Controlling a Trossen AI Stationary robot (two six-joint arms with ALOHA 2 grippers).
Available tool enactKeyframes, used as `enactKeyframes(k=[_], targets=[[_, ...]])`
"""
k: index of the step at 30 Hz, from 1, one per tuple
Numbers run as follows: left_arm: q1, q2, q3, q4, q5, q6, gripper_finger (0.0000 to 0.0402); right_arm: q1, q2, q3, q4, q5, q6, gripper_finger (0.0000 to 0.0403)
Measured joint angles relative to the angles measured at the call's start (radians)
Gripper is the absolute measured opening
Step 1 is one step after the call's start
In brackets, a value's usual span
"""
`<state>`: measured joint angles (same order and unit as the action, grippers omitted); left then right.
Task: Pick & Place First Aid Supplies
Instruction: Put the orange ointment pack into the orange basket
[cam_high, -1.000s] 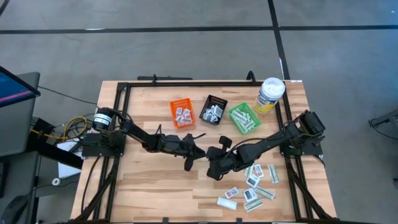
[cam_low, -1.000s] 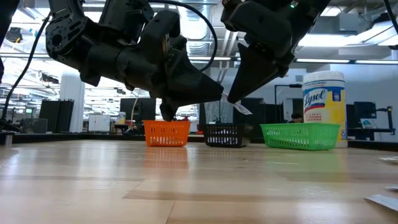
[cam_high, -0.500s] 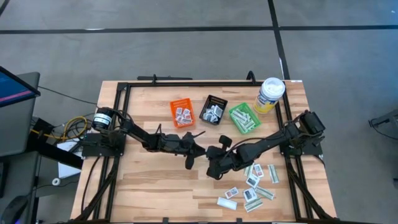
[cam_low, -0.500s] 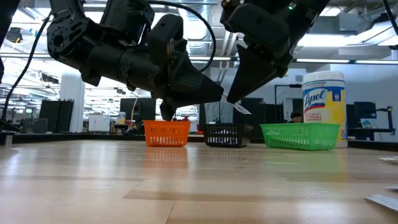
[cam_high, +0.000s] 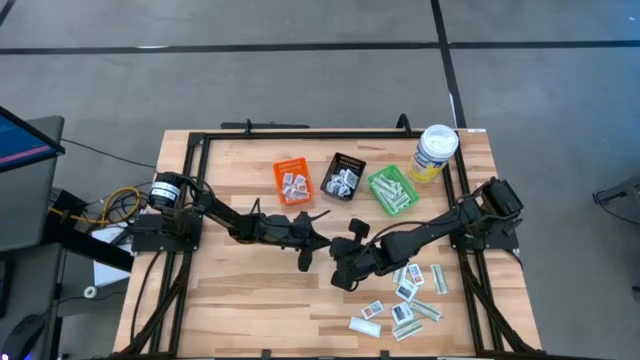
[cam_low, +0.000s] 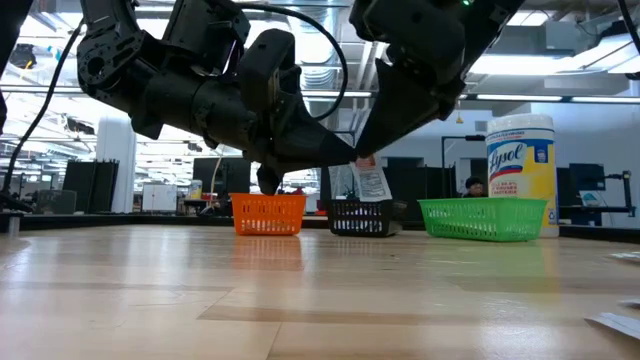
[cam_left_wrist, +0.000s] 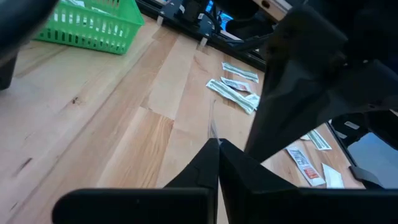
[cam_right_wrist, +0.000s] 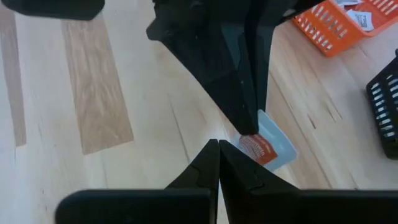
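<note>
Above the middle of the table my two grippers meet tip to tip. A small white packet with red print (cam_low: 372, 184) (cam_right_wrist: 267, 148), one of the first aid supplies, hangs where they meet. My left gripper (cam_high: 322, 243) (cam_low: 350, 160) (cam_left_wrist: 217, 144) reaches in level from the table's left and is shut on it. My right gripper (cam_high: 338, 252) (cam_low: 364, 155) (cam_right_wrist: 217, 146) slants down from the right, shut, its tips just beside the packet's edge. More packets (cam_high: 408, 295) lie flat on the table at the near right. My left gripper pinches the packet's upper edge (cam_left_wrist: 212, 132) between its two fingers (cam_right_wrist: 245, 106), coming level from the table's left. The packet hangs below the fingertips, clear of the table. My right gripper's shut tips stand right at the packet; whether they still pinch it I cannot tell.
At the far side stand an orange bin (cam_high: 293, 181), a black bin (cam_high: 344, 177) and a green bin (cam_high: 392, 189), each with packets inside. A yellow canister with a white lid (cam_high: 434, 150) is at the far right. A black frame (cam_high: 300, 131) borders the table.
My left gripper has shut on the packet without leaving its place. The packet, which stuck out slantwise at my right gripper's tip, now hangs down with its printed face toward the table's near edge.
</note>
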<state>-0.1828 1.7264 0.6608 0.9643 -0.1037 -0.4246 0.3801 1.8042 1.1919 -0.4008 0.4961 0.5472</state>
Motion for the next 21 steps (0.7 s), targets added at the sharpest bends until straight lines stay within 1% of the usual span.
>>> enactKeyframes(k=[5,7,10,13,14,18,19,21], targets=[[0.001,0.0,0.0,-0.007,-0.001,0.003,0.0006,0.007,0.0,0.0,-0.015,-0.001,0.0,0.0013],[0.013,-0.005,-0.001,-0.01,0.0,0.026,0.0006,0.012,0.0,0.0,-0.017,-0.009,0.001,0.002],[0.053,-0.068,-0.003,-0.084,-0.002,0.035,0.0006,0.013,0.0,0.0,-0.017,-0.035,0.003,0.0029],[0.113,-0.202,-0.003,-0.306,-0.011,0.077,0.0006,0.013,0.0,0.0,-0.017,-0.069,0.003,0.0034],[0.135,-0.253,-0.003,-0.398,-0.032,0.094,0.0006,0.013,0.0,-0.001,-0.017,-0.08,0.003,0.0035],[0.225,-0.43,-0.003,-0.728,-0.202,0.151,0.0006,0.013,0.0,-0.001,-0.017,-0.095,0.003,0.0035],[0.251,-0.465,-0.003,-0.797,-0.229,0.158,0.0006,0.013,0.0,-0.001,-0.016,-0.095,0.003,0.0035],[0.307,-0.517,-0.003,-0.906,-0.24,0.159,0.0009,0.013,0.0,-0.001,-0.016,-0.096,0.003,0.0034]])
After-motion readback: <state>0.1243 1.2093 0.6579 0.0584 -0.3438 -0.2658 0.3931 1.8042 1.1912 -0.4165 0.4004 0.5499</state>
